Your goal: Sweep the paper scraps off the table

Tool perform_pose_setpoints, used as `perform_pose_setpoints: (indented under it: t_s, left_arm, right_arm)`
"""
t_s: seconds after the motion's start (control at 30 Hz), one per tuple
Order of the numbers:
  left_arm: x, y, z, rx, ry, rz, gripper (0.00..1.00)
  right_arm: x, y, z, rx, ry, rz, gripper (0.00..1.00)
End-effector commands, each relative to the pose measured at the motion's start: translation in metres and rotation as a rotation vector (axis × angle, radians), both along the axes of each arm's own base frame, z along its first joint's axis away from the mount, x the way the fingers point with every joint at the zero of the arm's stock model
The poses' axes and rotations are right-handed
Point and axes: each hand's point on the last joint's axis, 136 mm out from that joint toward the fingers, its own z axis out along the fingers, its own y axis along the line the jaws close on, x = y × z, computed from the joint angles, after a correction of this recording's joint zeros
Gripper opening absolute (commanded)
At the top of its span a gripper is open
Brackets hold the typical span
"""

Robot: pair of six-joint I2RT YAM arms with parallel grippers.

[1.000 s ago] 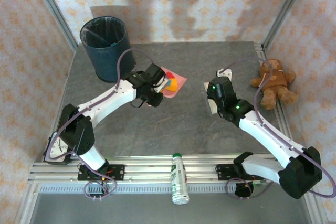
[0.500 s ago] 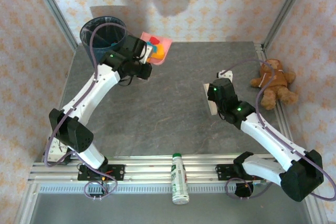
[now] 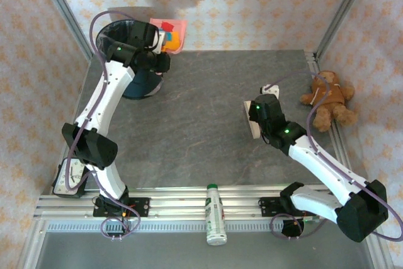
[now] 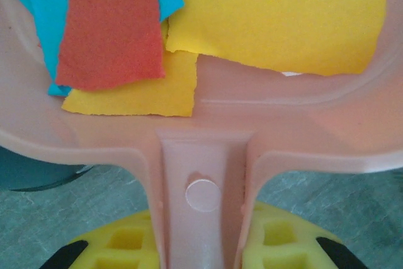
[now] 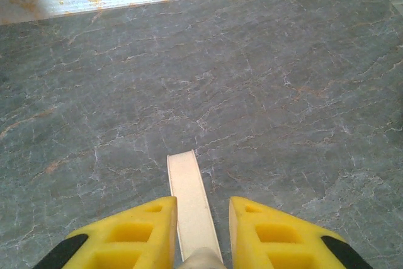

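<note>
My left gripper (image 4: 203,244) is shut on the handle of a pink dustpan (image 4: 208,124). The pan holds teal, red and yellow paper scraps (image 4: 110,29). From above, the dustpan (image 3: 179,26) hangs in the air at the back, just right of the dark blue bin (image 3: 141,86), with scraps (image 3: 169,37) inside it. My left gripper (image 3: 160,51) is in front of it, over the bin's edge. My right gripper (image 3: 255,118) is held well above the table (image 3: 201,137), shut on a white brush (image 5: 186,181). No loose scraps show on the grey surface.
A brown teddy bear (image 3: 329,97) lies at the right edge. A small white camera mount sits on the right gripper. A white bottle (image 3: 215,215) lies across the front rails, and a round gauge (image 3: 70,177) sits at the front left corner.
My left arm has lifted the dustpan off the middle of the table and carried it back and left, up beside the bin's rim. The right arm has not moved.
</note>
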Motion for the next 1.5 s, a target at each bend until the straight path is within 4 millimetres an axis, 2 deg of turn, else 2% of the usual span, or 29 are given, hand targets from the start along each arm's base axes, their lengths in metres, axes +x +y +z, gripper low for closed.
perform_pose_setpoints:
  t_s: [0.0, 0.3, 0.57, 0.63, 0.67, 0.7, 0.93, 1.13, 1.4, 1.47]
  left_arm:
    - [0.004, 0.003, 0.014, -0.079, -0.004, 0.027, 0.0]
    - [0.027, 0.027, 0.024, -0.225, -0.015, 0.114, 0.0]
    - [0.045, 0.04, 0.026, -0.339, 0.0, 0.159, 0.0]
    - [0.047, 0.044, 0.032, -0.378, -0.01, 0.17, 0.0]
    - [0.054, 0.046, 0.021, -0.391, 0.015, 0.183, 0.0]
    - [0.057, 0.048, 0.021, -0.411, 0.016, 0.189, 0.0]
    - [0.068, 0.049, 0.025, -0.543, 0.026, 0.208, 0.0]
    - [0.072, 0.051, 0.037, -0.622, 0.005, 0.209, 0.0]
    - [0.086, 0.058, 0.048, -0.863, -0.007, 0.261, 0.0]
    - [0.091, 0.061, 0.045, -0.917, -0.003, 0.272, 0.0]
  right_arm:
    - [0.001, -0.003, 0.003, 0.029, -0.017, -0.022, 0.0]
    - [0.002, 0.0, 0.003, 0.04, -0.012, -0.015, 0.0]
    - [0.001, -0.002, 0.003, 0.031, -0.005, -0.024, 0.0]
    - [0.001, -0.002, 0.003, 0.03, -0.003, -0.024, 0.0]
    - [0.001, -0.002, 0.002, 0.03, -0.003, -0.024, 0.0]
    - [0.001, -0.002, 0.002, 0.03, -0.001, -0.025, 0.0]
    - [0.002, -0.001, -0.001, 0.032, 0.011, -0.024, 0.0]
    - [0.003, 0.0, -0.003, 0.036, 0.018, -0.026, 0.0]
    - [0.003, 0.002, -0.004, 0.045, 0.024, -0.024, 0.0]
    - [0.003, 0.002, -0.003, 0.046, 0.023, -0.023, 0.0]
